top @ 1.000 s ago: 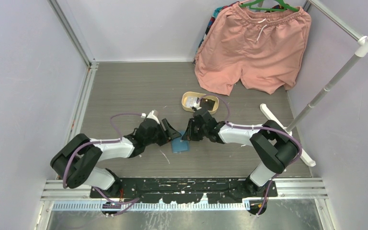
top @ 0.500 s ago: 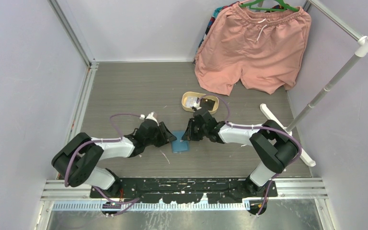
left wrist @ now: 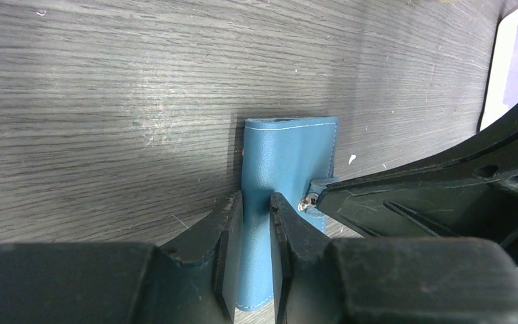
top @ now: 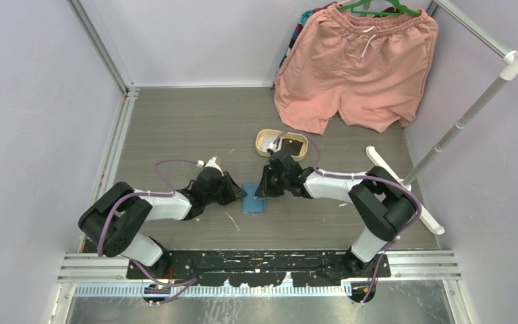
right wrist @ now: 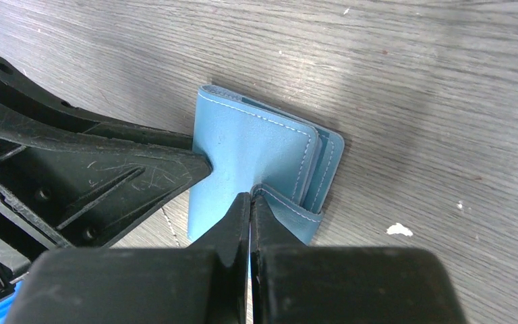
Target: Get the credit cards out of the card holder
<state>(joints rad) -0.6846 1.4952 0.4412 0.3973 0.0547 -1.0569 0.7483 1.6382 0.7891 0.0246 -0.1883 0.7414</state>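
Carrying everything, table (top: pixel 175 128): grey wood-grain top between pale panels.
Shorts (top: pixel 357 74): salmon-pink, on a green hanger at the back right, hem resting on the table.
Rack (top: pixel 465 115): white pole slanting up the right side.
Arms: left arm (top: pixel 155 206) and right arm (top: pixel 351 185) reach inward and meet at mid-table.
Tray (top: pixel 264 135): oval, tan, near the right wrist on its far side; a purple cable crosses its rim.
Card holder (top: pixel 253 202) (left wrist: pixel 286 148) (right wrist: pixel 249 145): teal-blue leather with pale stitching, folded, lying flat between both grippers, on the near side of the tray; layered lighter-blue edges show along one side.
Left gripper (left wrist: pixel 255 206): jaws close-set on one edge of the card holder, leather filling the gap.
Right gripper (right wrist: pixel 251 199): fingers pressed together, pinching the snap tab (right wrist: pixel 286 212) on the opposite side; black fingers hide the card holder's near part in both wrist views.
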